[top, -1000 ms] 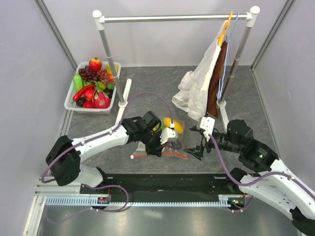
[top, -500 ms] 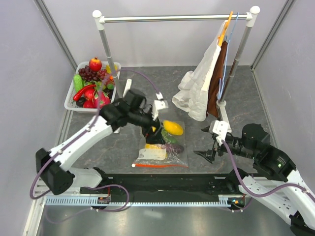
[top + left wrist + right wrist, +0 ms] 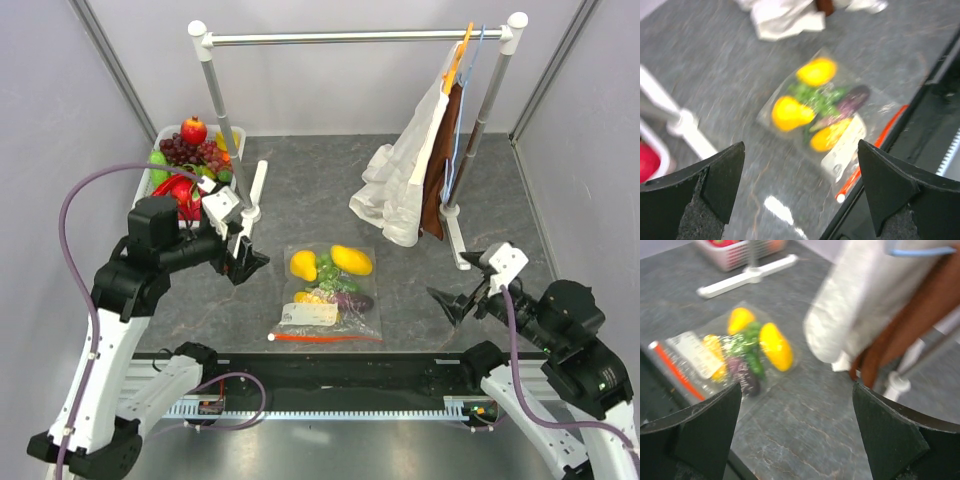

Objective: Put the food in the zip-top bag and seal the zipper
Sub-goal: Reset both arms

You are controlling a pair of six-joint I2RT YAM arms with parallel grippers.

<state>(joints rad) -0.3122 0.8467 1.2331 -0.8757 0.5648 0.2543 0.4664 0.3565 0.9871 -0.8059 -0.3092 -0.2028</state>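
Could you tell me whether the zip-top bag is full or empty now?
Filled: the zip-top bag shows a mango, grapes and an eggplant through its clear plastic.

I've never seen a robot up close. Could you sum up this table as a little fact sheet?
Bag: clear zip-top bag lying flat on the table
Inside: lemon, mango, green grapes, eggplant, another yellow piece
Closure: orange-red zipper on the near edge, white slider at its left end
Left end effector: open, empty, left of the bag, apart from it
Right end effector: open, empty, right of the bag, apart from it
Elsewhere: basket of toy fruit, white cloth on a rack
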